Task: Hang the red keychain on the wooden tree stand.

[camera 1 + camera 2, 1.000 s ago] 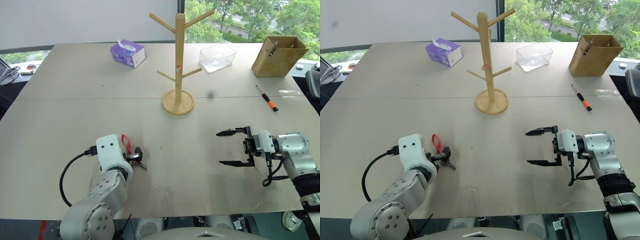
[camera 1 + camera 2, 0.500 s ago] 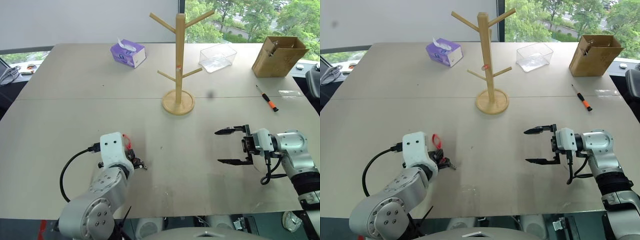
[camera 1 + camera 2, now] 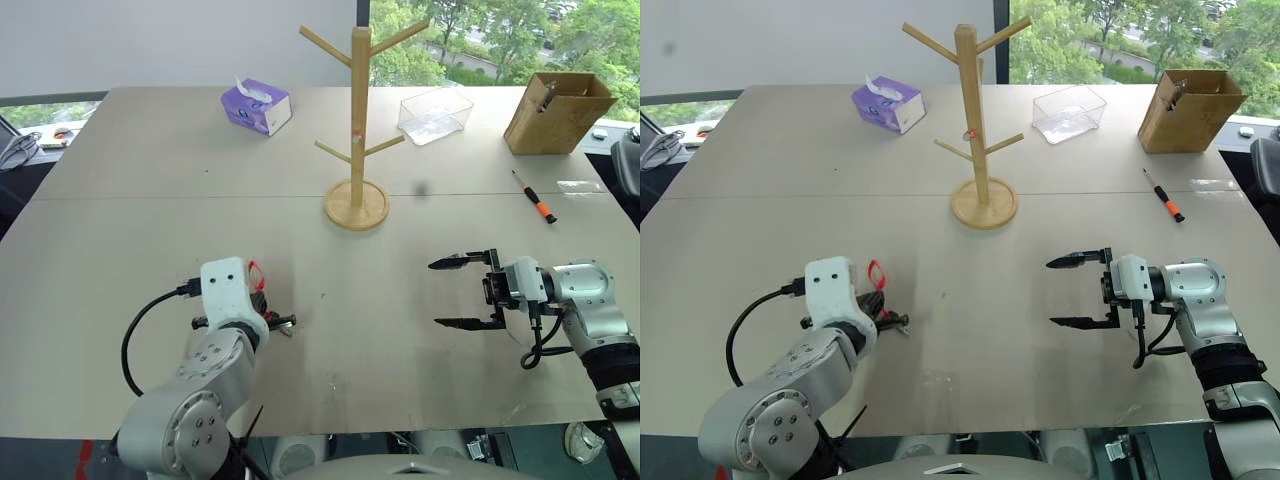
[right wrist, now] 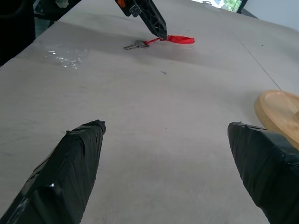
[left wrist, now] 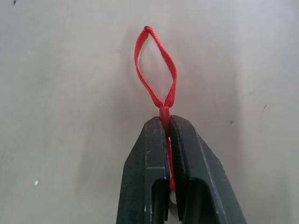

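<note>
The left gripper [image 5: 167, 122] is seen at the near left of the table [image 3: 150, 200], its 2 fingers pressed together on the strap of the keychain [image 5: 156, 70] just below the red crimp. The loop is held out ahead of the fingertips, and in the right wrist view the key [image 4: 132, 45] lies on or just above the table beside those fingertips; which of the 2 cannot be told. The grasp is judged complete, while any lift is at most slight. The right gripper [image 3: 460, 292] is held at the near right, well apart from the keychain, with its jaws spread wide and nothing between them. Beyond both arms, near the middle of the table, the stand [image 3: 358, 120] is found upright on its round base, with 4 bare pegs; a small red mark is noted on its pole, but its nature cannot be told. Nothing has been hung. The carry to the stand, the slipping of the loop over 1 peg and the release are judged outstanding. A screwdriver [image 3: 533, 197] lies to the right of the stand. At the far edge, a purple tissue box [image 3: 256, 107], a clear tub [image 3: 434, 114] and a brown box [image 3: 555, 110] are recorded. No brand, label or writing can be read on any item.
</note>
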